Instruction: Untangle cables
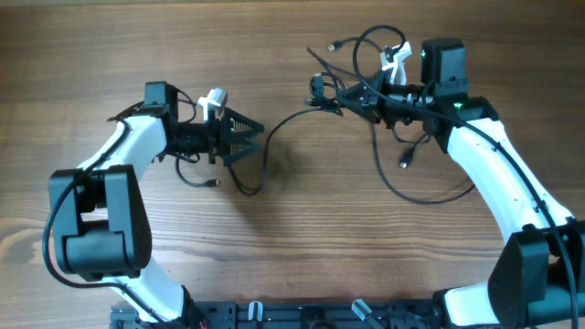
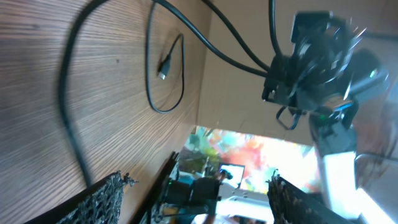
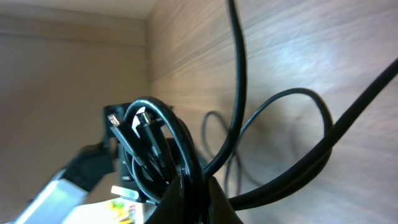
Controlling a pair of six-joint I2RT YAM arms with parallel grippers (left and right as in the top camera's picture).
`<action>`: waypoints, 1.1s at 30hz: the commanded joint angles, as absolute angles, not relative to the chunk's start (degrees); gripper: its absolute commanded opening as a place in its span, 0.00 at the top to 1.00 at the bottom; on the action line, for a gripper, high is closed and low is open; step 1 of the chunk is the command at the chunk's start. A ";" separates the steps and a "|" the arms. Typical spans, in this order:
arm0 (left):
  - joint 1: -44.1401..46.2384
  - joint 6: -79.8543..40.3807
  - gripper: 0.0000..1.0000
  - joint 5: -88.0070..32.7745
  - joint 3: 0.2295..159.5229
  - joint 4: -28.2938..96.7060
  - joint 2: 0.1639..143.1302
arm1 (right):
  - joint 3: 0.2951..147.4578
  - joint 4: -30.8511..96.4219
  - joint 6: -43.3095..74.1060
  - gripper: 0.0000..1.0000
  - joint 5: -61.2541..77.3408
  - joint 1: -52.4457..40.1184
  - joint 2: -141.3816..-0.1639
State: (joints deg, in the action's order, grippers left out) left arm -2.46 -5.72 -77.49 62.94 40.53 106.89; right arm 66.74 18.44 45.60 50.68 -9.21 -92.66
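The right tool (image 1: pixel 342 93) is clamped shut on the knotted cables (image 3: pixel 163 134), anchoring the bundle while strands trail behind it across the worktop (image 1: pixel 292 238). The left tool (image 1: pixel 258 137) stands wide and empty, one strand just ahead, probably its next pull.

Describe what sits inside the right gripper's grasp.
The right gripper is shut on a bunch of black cables, plug ends sticking out. How many are actually pinched is hidden.
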 commanded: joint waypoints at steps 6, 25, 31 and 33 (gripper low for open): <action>6.17 15.86 0.26 -79.05 62.83 40.51 105.73 | 67.16 13.69 57.65 0.96 58.02 -9.67 -92.68; 11.40 -2.81 0.15 -57.84 62.85 5.69 105.73 | 67.13 14.15 55.64 0.96 61.34 -9.67 -92.68; 12.47 -9.47 0.15 -55.55 62.85 -3.18 105.73 | 67.13 13.91 59.83 0.96 61.34 -9.67 -92.68; 13.06 -9.45 0.15 -52.16 62.83 -2.96 105.73 | 67.13 12.38 62.19 0.96 61.34 -9.67 -92.68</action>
